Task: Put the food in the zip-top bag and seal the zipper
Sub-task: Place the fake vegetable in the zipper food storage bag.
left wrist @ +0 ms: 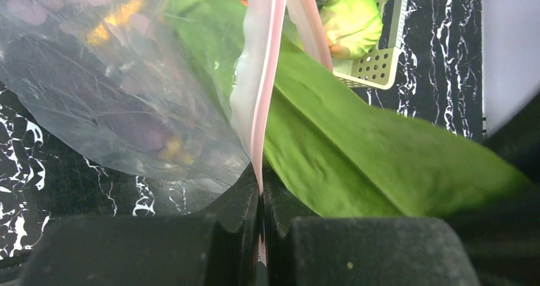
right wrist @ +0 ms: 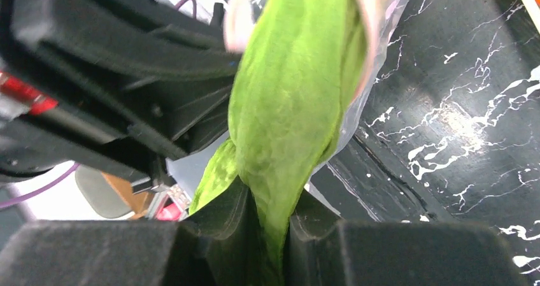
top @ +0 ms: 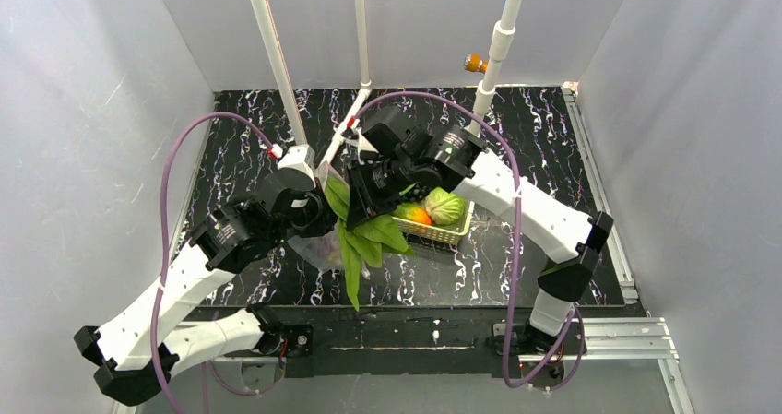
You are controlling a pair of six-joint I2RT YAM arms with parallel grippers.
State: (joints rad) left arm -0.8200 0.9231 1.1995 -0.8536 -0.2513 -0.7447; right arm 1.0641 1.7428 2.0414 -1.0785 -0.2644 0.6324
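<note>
My left gripper (left wrist: 262,187) is shut on the pinkish zipper (left wrist: 266,76) at the mouth edge of the clear zip-top bag (left wrist: 108,76). A dark-purple eggplant (left wrist: 108,107) shows through the bag. My right gripper (right wrist: 270,200) is shut on the bunch of green leaves (right wrist: 293,95), whose far end passes between the bag's pinkish mouth edges (right wrist: 364,50). The leaves (left wrist: 356,139) lie across the bag's mouth in the left wrist view. In the top view both grippers (top: 318,213) (top: 361,202) meet mid-table and the leaves (top: 355,248) hang toward the near edge. The cabbage (top: 446,207) sits in the basket.
The pale yellow-green slotted basket (top: 454,233) stands right of the grippers, holding the cabbage (left wrist: 351,20) and an orange item (top: 418,215). Its wall also shows in the left wrist view (left wrist: 382,63). White poles (top: 275,54) rise at the back. The table is black marble-patterned (top: 553,137).
</note>
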